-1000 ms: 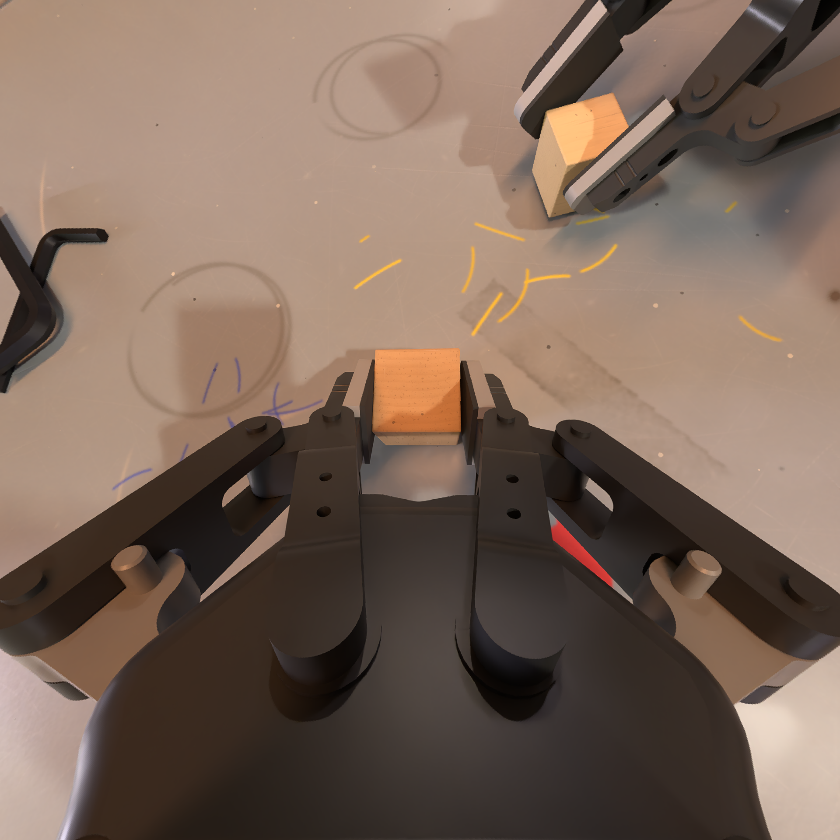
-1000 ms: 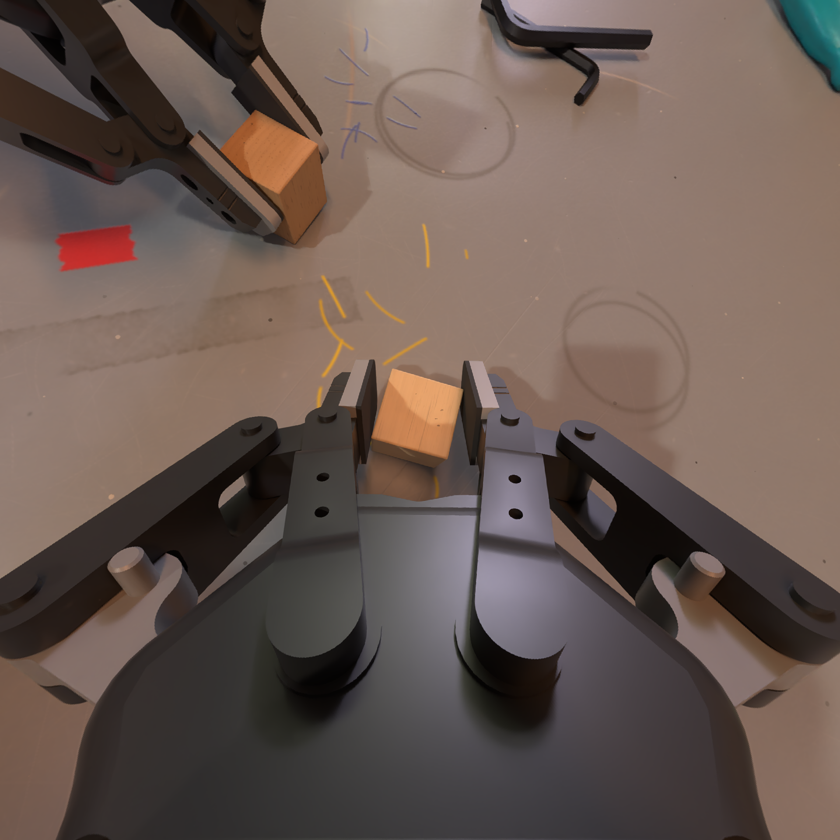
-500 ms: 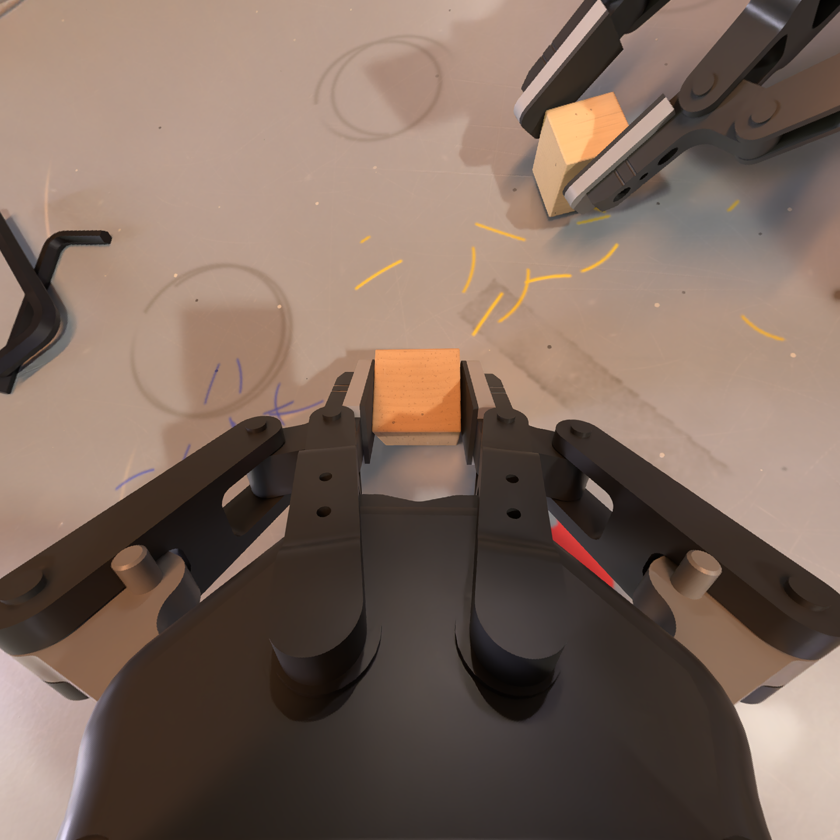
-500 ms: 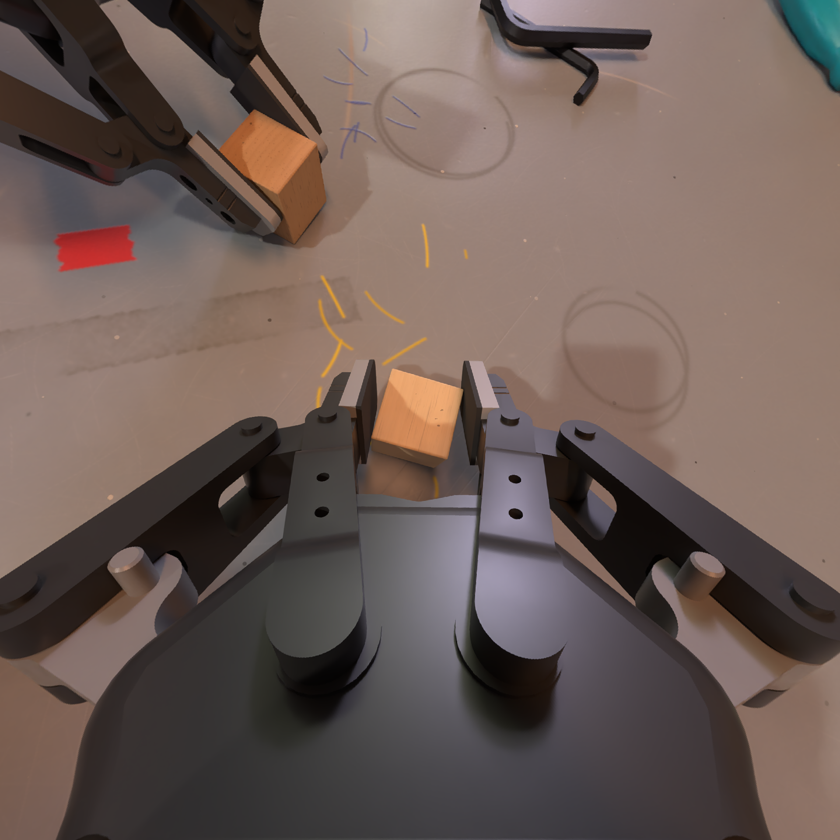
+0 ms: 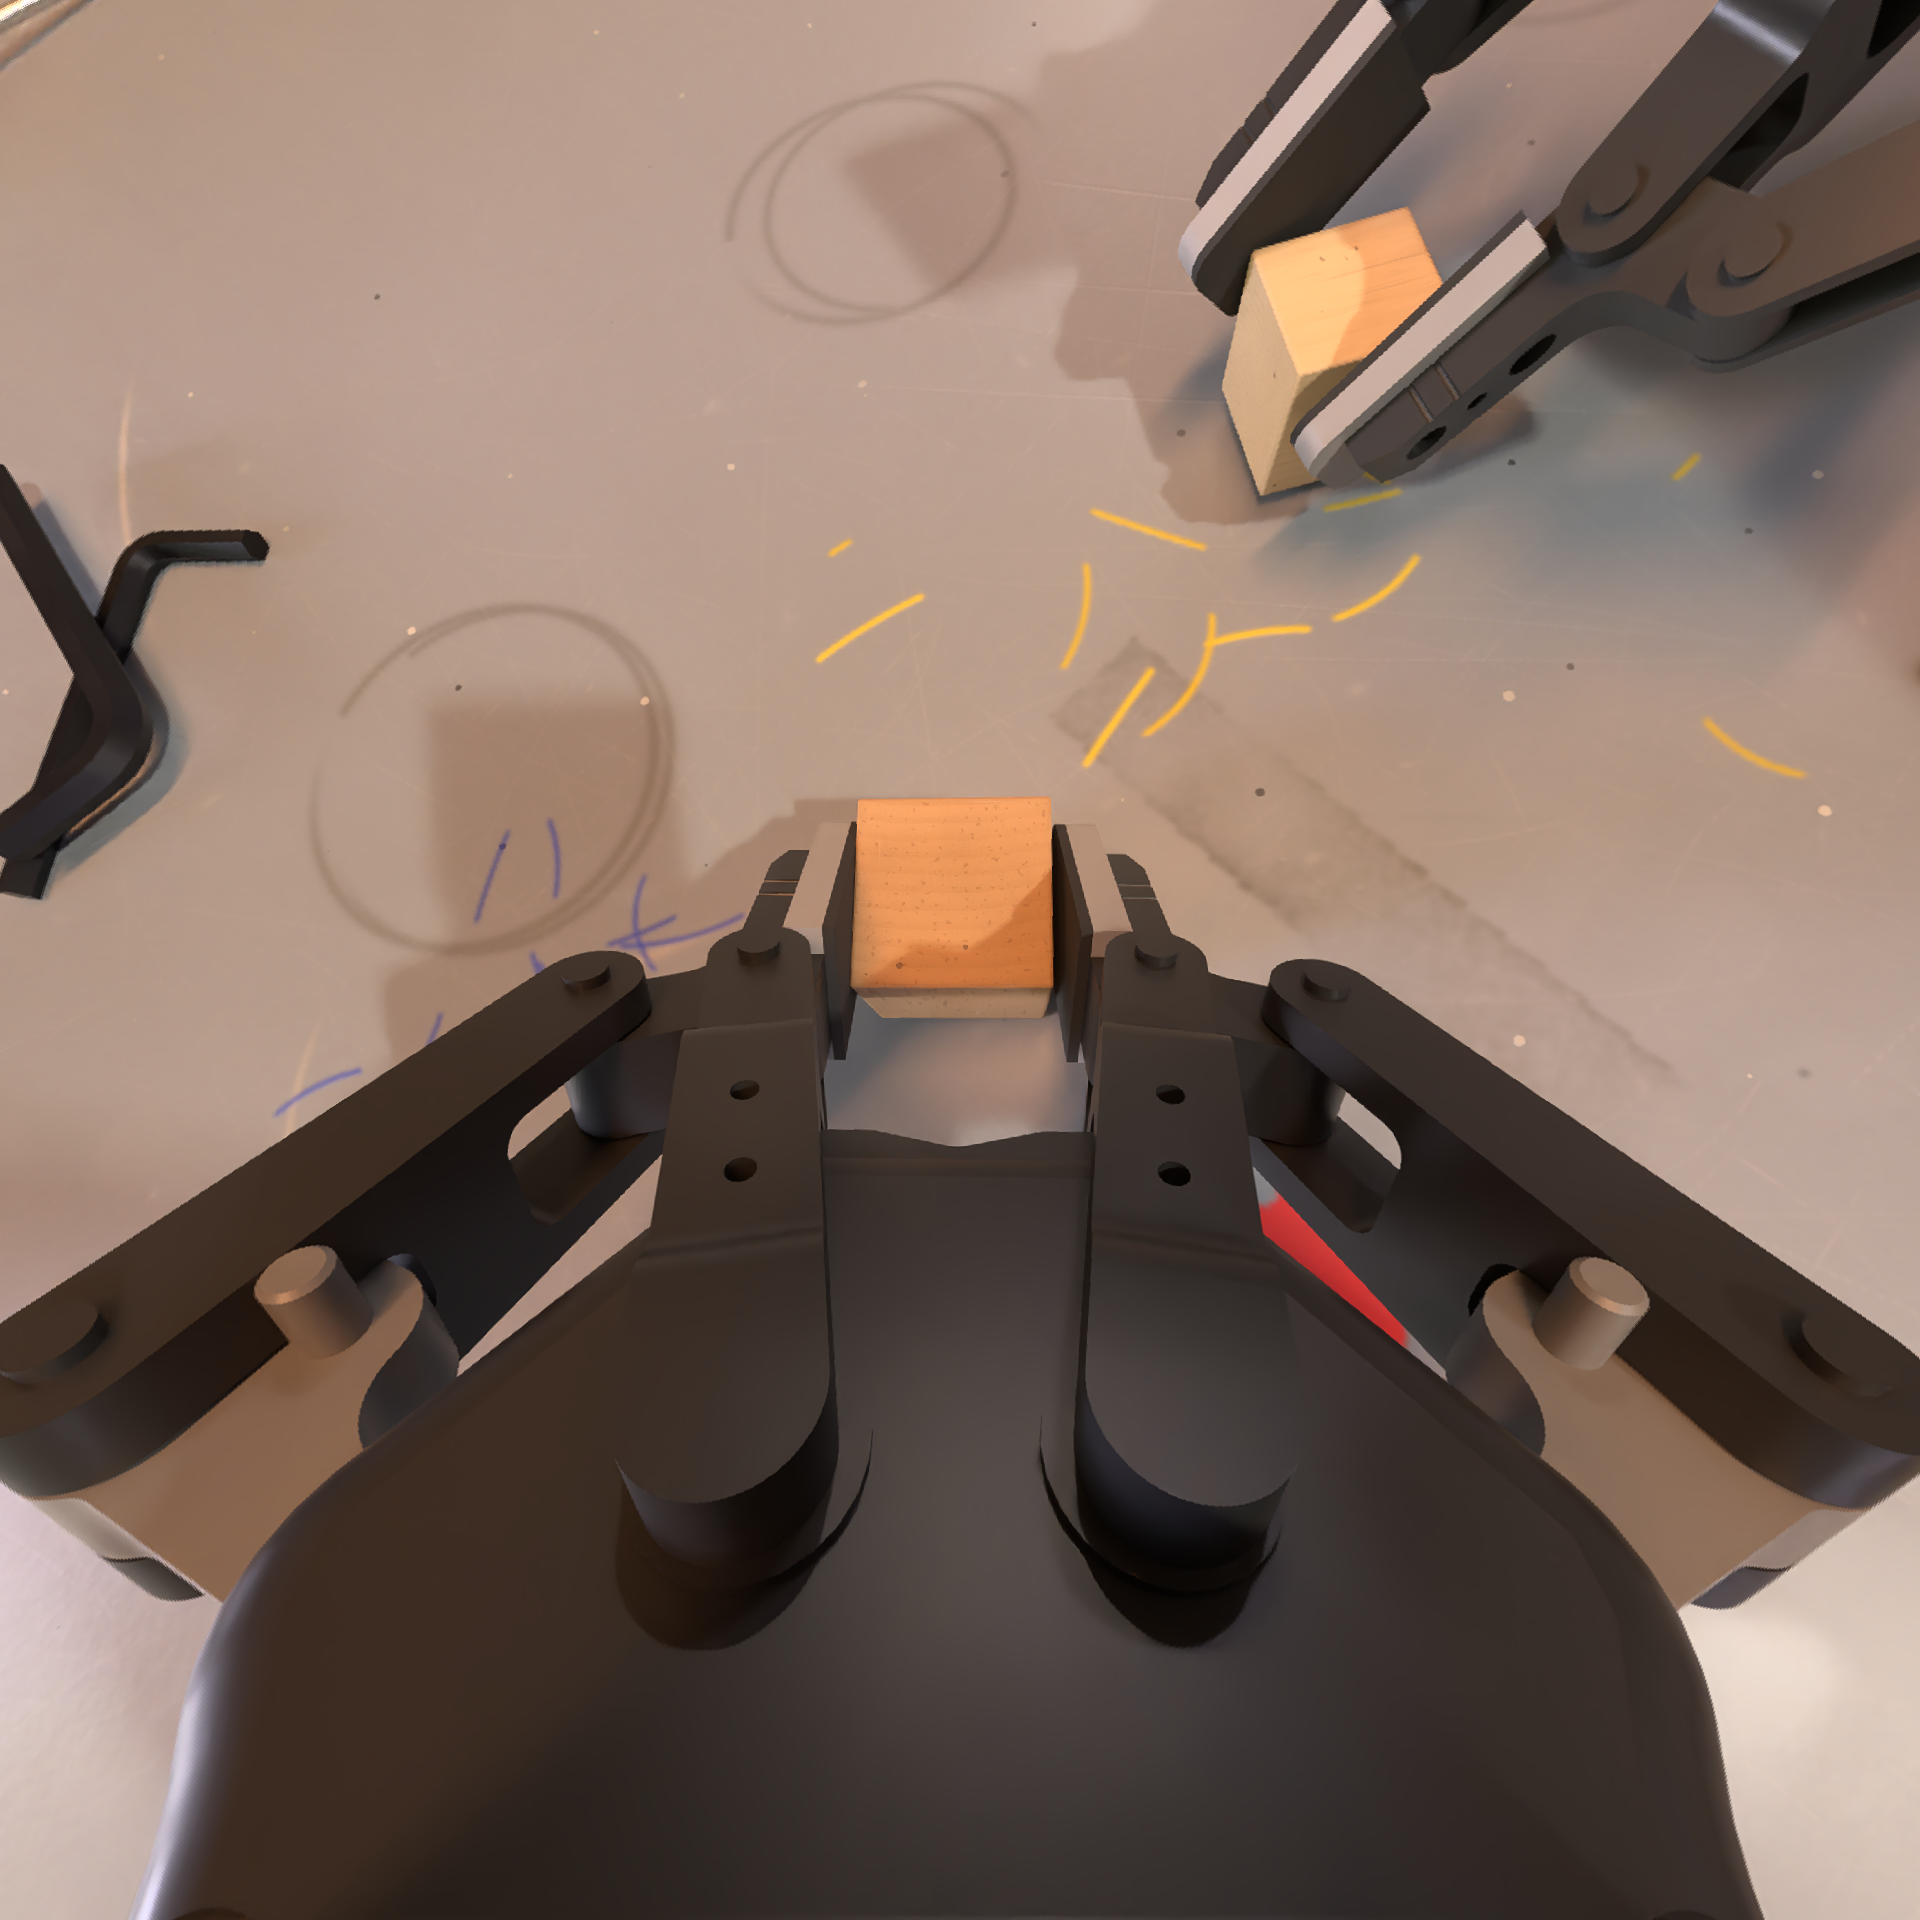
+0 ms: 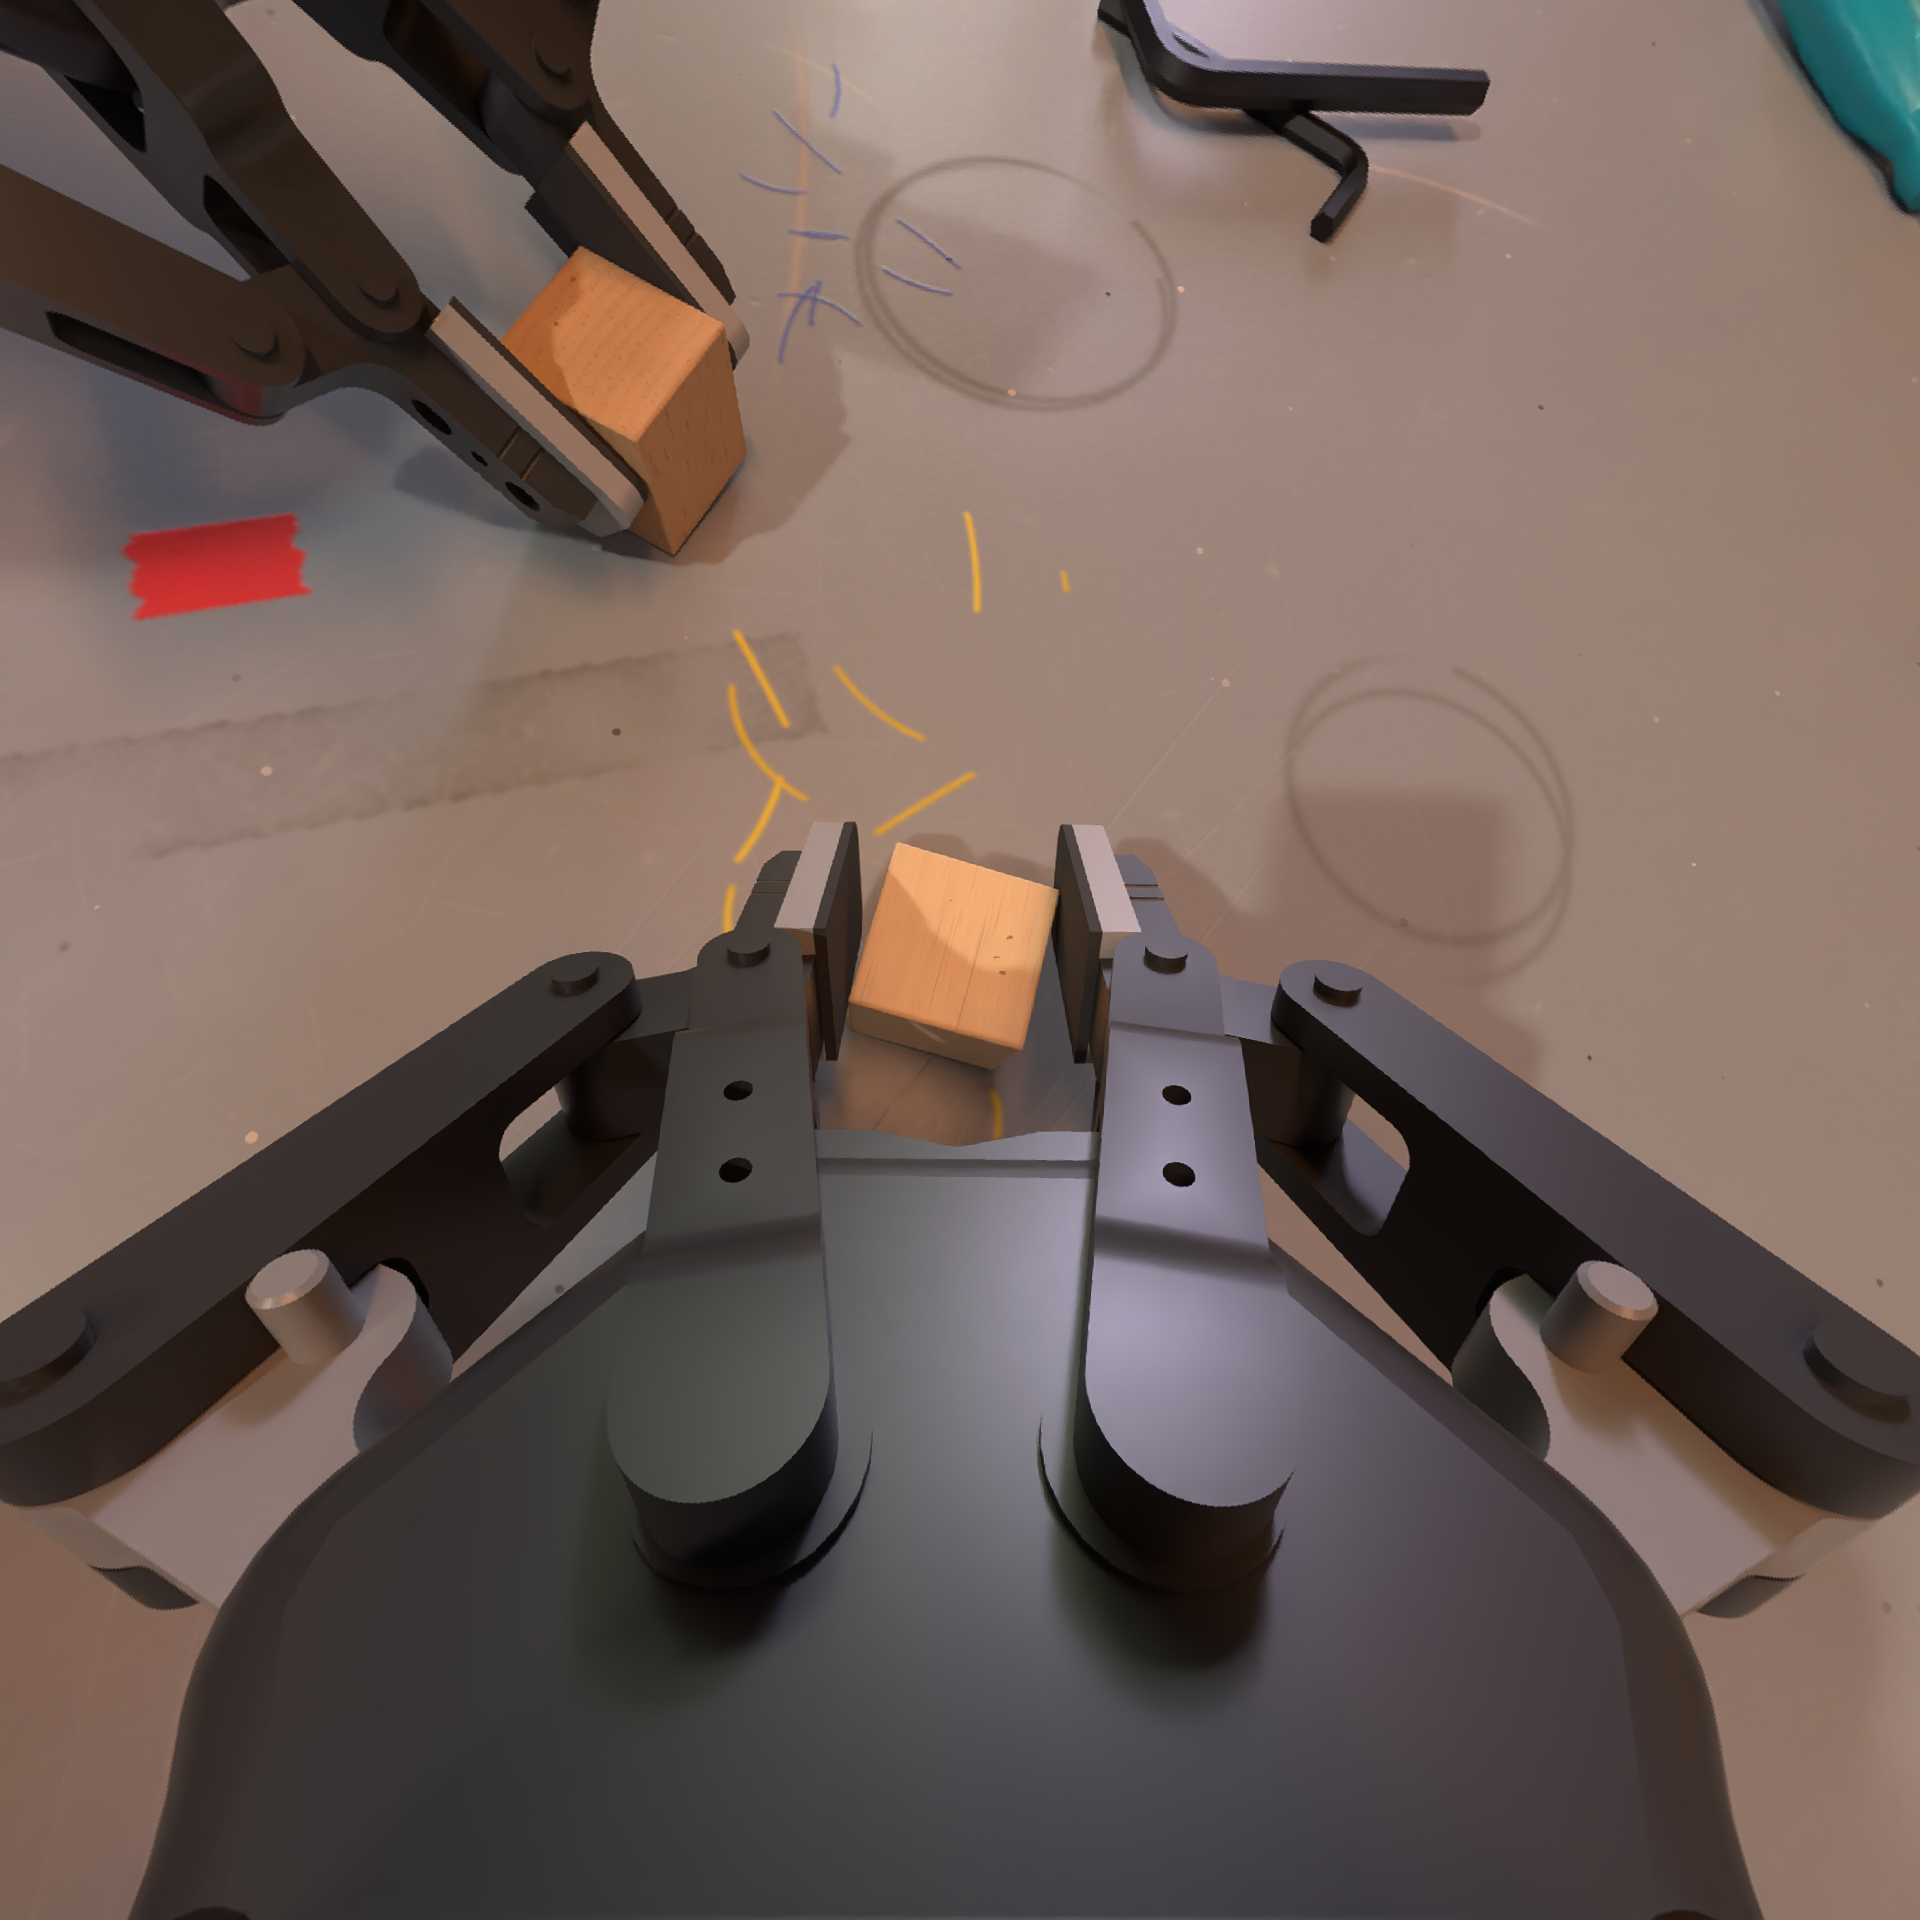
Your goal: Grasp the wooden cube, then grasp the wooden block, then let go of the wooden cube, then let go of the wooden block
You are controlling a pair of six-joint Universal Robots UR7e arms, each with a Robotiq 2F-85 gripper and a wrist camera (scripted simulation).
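Where the pads of the left gripper press flat on both sides, the wooden block is clamped on the table. The wooden cube sits skewed between the parted jaws of the right gripper, with a gap at one pad. Open tabletop lies between the two. Wooden pieces: two. Red tape: one. Hex keys: two, near the far edge.

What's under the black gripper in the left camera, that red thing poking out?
A strip of red tape lies flat on the table. The left gripper, shut on its wooden block, covers most of it there; the right camera shows it whole.
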